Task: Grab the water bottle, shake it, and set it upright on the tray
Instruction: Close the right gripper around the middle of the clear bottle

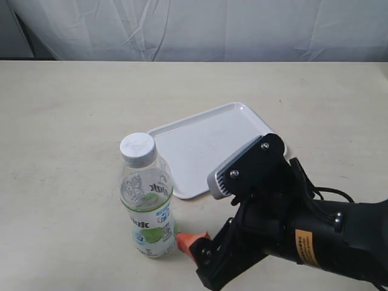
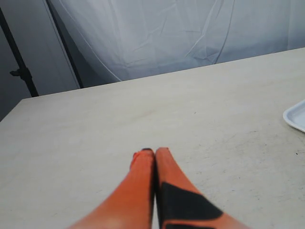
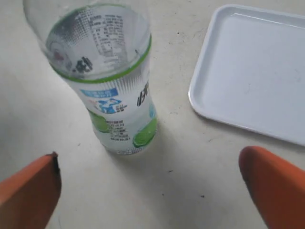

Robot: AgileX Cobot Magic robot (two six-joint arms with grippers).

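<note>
The water bottle [image 1: 147,200] stands upright on the table with its white cap [image 1: 137,148] on, just off the near left corner of the white tray [image 1: 212,142]. My right gripper [image 3: 152,186] is open, its orange fingertips [image 3: 31,188] spread wide. It is well above the table beside the bottle [image 3: 114,81] and short of it, touching nothing. In the exterior view one orange fingertip [image 1: 191,240] shows close to the bottle's base. The tray [image 3: 257,71] lies empty. My left gripper [image 2: 153,152] is shut with nothing in it, over bare table; a corner of the tray [image 2: 296,116] shows at the edge.
The beige table [image 1: 66,121] runs back to a white cloth backdrop [image 1: 200,27]. The black right arm [image 1: 291,224] fills the near right corner of the exterior view. A dark stand [image 2: 19,71] rises beyond the table's far corner in the left wrist view.
</note>
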